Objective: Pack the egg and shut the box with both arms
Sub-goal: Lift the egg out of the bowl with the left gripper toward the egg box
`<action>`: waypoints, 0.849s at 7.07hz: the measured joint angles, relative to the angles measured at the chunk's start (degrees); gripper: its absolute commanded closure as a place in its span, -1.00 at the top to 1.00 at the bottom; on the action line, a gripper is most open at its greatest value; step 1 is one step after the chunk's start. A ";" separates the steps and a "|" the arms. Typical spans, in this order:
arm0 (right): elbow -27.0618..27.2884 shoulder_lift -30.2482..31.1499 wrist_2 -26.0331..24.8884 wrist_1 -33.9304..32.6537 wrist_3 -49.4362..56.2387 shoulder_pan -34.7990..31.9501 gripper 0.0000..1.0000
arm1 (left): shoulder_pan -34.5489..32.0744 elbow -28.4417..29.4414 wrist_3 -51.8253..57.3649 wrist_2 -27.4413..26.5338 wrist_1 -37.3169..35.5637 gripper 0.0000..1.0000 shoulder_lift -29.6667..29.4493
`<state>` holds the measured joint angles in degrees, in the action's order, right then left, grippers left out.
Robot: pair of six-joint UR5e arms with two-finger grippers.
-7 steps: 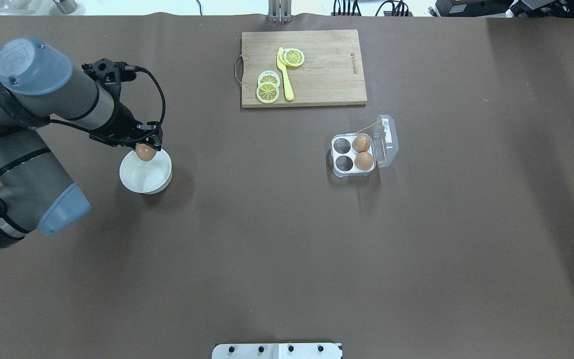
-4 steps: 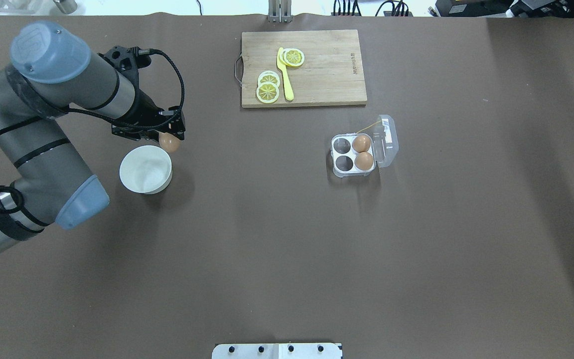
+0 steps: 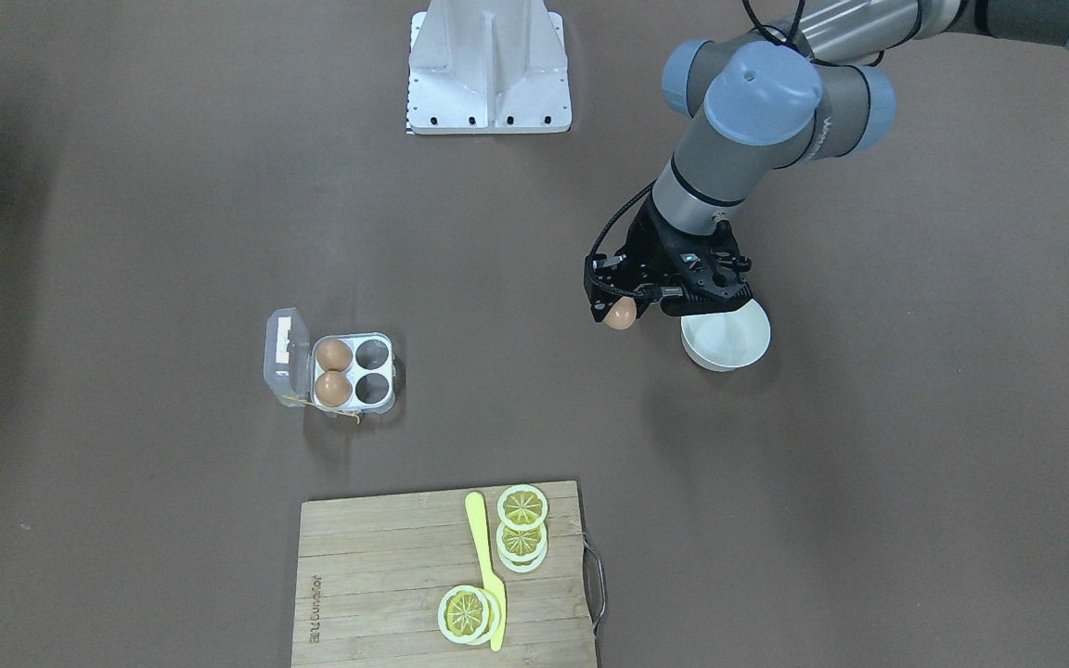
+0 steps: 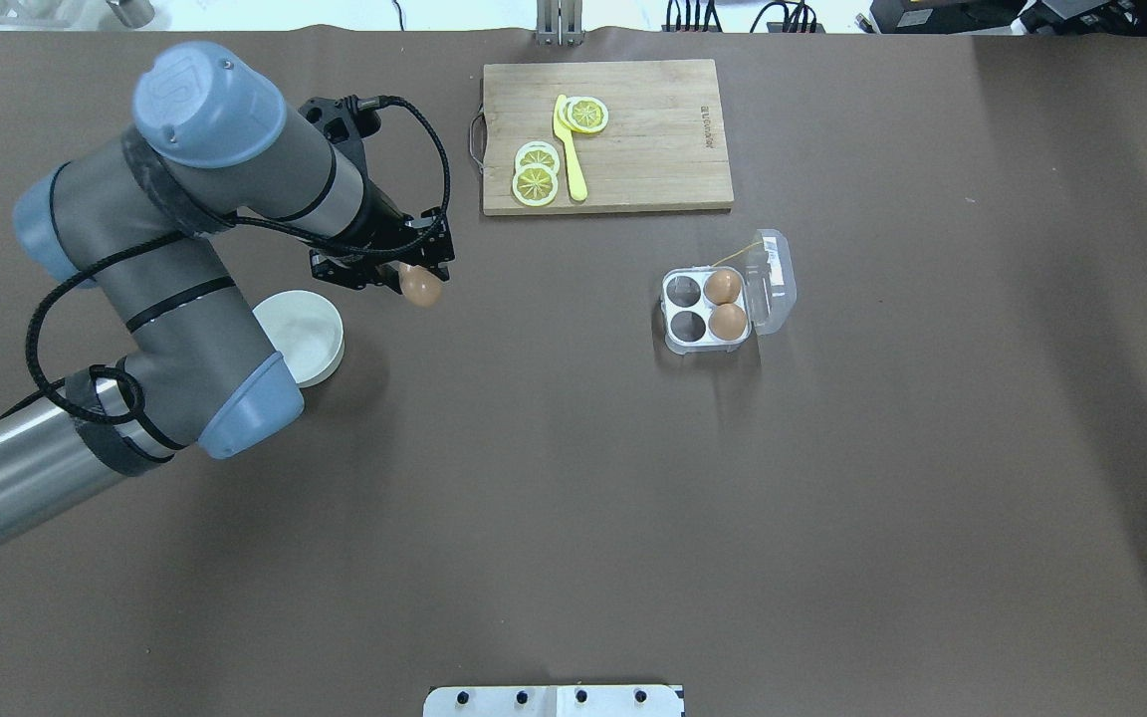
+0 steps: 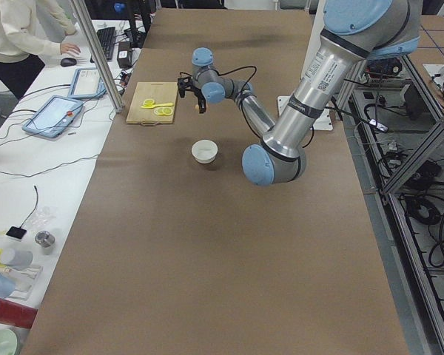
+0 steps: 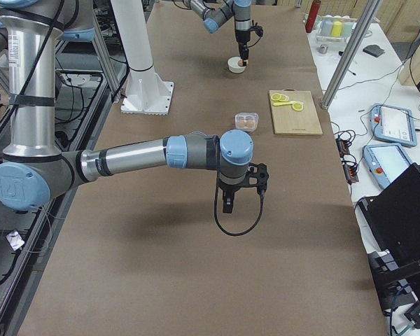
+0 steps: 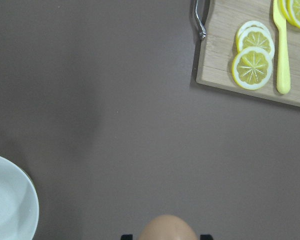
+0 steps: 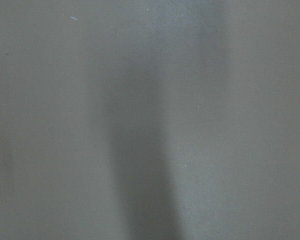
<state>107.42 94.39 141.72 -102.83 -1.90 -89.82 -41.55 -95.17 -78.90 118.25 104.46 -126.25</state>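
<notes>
My left gripper [image 4: 420, 280] is shut on a light-brown egg [image 4: 423, 290] and holds it above the table, just right of the white bowl [image 4: 327, 344]. The egg also shows in the front-facing view [image 3: 620, 316] and at the bottom edge of the left wrist view [image 7: 167, 228]. The clear egg box [image 4: 704, 306] lies open far to the right, its lid [image 4: 773, 281] folded back. Two brown eggs [image 4: 725, 304] fill its right cells; the two left cells are empty. My right gripper [image 6: 227, 204] shows only in the exterior right view, over bare table; it is empty, but I cannot tell whether it is open or closed.
A wooden cutting board [image 4: 653, 139] with lemon slices [image 4: 537, 174] and a yellow knife [image 4: 571, 154] lies behind the path between bowl and box. The white base block [image 3: 488, 70] stands at the robot's side of the table.
My left gripper has carried the egg from above the bowl to the right and slightly back, off the bowl and toward the box. The box has not moved.
</notes>
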 measured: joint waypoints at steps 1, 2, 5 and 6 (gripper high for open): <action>0.04 -0.05 0.03 0.00 -0.04 0.00 1.00 | 1.12 2.25 -1.63 -0.98 1.26 -1.00 -2.07; 0.06 -0.09 0.04 0.00 -0.07 0.00 1.00 | 2.51 5.13 -3.77 -3.19 4.03 -1.00 -3.87; 0.07 -0.14 0.04 0.00 -0.11 0.00 1.00 | 5.85 11.75 -8.99 -8.16 9.57 -1.00 -8.89; 0.13 -0.19 0.04 0.00 -0.12 0.00 1.00 | 6.72 15.00 -10.70 -10.28 11.07 -1.00 -12.31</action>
<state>107.55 94.21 141.77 -102.83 -2.02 -89.83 -34.83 -80.17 -89.60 107.97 115.53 -138.57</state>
